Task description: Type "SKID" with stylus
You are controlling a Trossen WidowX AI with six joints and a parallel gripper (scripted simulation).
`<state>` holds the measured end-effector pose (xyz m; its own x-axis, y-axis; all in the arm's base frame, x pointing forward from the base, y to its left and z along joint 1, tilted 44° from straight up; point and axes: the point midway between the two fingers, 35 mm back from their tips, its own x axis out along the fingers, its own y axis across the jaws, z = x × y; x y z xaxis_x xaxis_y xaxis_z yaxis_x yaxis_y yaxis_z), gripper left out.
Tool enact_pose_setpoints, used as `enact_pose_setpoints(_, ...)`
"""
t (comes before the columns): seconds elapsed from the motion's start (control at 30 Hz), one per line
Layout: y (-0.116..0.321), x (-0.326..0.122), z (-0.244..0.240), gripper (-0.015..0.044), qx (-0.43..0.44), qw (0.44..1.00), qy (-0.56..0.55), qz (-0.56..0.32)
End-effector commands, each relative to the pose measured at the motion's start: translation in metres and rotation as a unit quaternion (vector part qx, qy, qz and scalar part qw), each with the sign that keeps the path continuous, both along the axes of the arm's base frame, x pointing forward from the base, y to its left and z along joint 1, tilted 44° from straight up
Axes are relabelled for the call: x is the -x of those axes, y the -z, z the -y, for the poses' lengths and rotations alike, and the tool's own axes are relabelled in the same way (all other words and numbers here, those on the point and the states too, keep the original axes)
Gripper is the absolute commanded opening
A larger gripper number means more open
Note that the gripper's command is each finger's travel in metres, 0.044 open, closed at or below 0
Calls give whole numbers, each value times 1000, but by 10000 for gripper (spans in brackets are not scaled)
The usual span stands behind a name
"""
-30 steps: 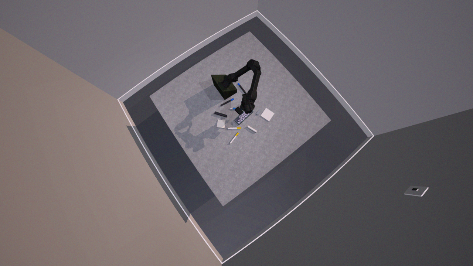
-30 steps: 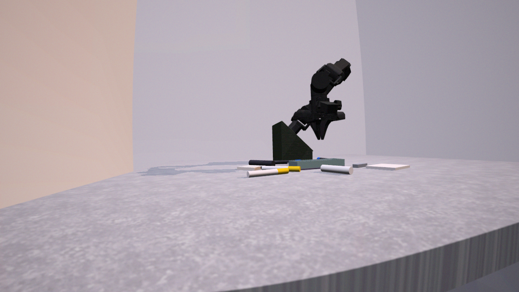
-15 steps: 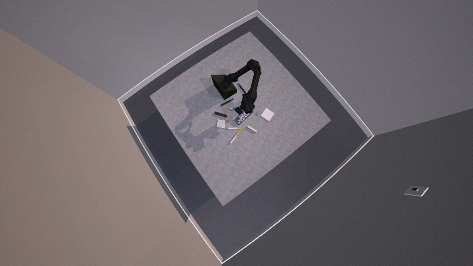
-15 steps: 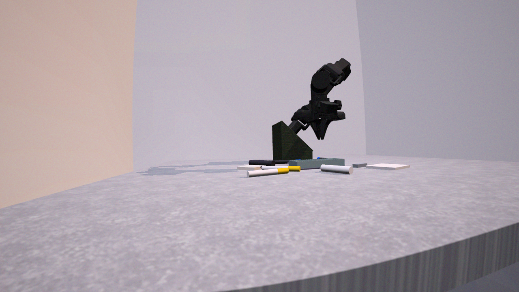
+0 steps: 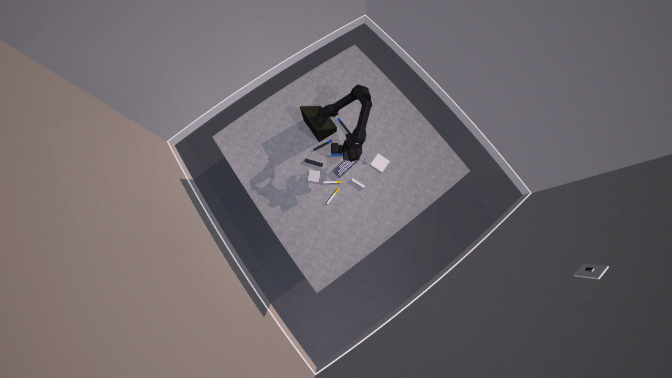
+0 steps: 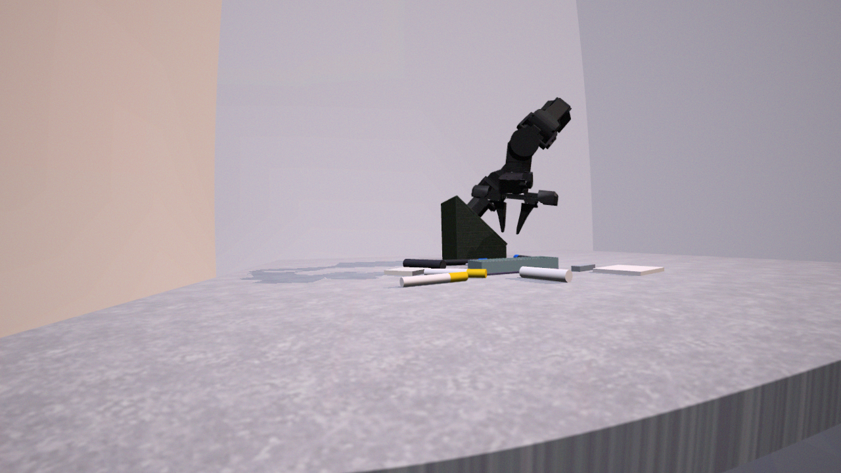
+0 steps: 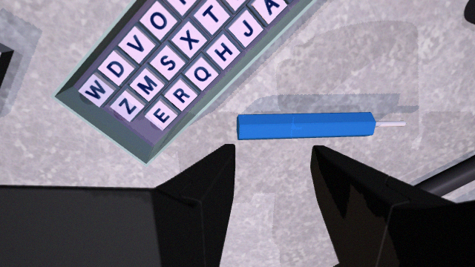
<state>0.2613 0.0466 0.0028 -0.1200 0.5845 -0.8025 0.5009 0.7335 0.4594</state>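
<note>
The stylus (image 5: 335, 154) (image 7: 304, 126), a blue barrel with a thin white tip, lies flat beside the keyboard (image 5: 345, 167) (image 6: 511, 265) (image 7: 105, 124). In the wrist view its tip points right and its blunt end is near the keyboard's E-key corner. My gripper (image 6: 510, 232) (image 7: 272, 155) is open, fingers parted, with nothing between them. It hangs above the desk. In the wrist view the fingertips appear just below the barrel, towards its blunt half. The S key (image 7: 168, 63) and D key (image 7: 116, 69) show in the wrist view. K and I are outside that view.
Two blue-ended black pens (image 5: 322, 145) (image 5: 344, 126) lie near the arm base (image 5: 313, 123) (image 6: 470, 235). Around the keyboard are a black cylinder (image 5: 313, 162) (image 6: 423, 263), two white-yellow sticks (image 5: 332, 181) (image 5: 332, 196), a white cylinder (image 5: 358, 183) (image 6: 545, 274), a grey block (image 6: 583, 267) and two pale squares (image 5: 313, 175) (image 5: 380, 162).
</note>
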Motion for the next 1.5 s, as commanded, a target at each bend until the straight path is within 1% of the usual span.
enact_pose_setpoints(0.0, 19, 23, 3, 150, 137, 916, 295, -234)
enact_pose_setpoints(0.2, 26, 32, 5, 150, 193, 843, 406, -296)
enact_pose_setpoints(0.53, 34, 41, 10, 150, 257, 690, 574, -360)
enact_pose_setpoints(1.47, 40, 41, 5, 150, 258, 686, 576, -361)
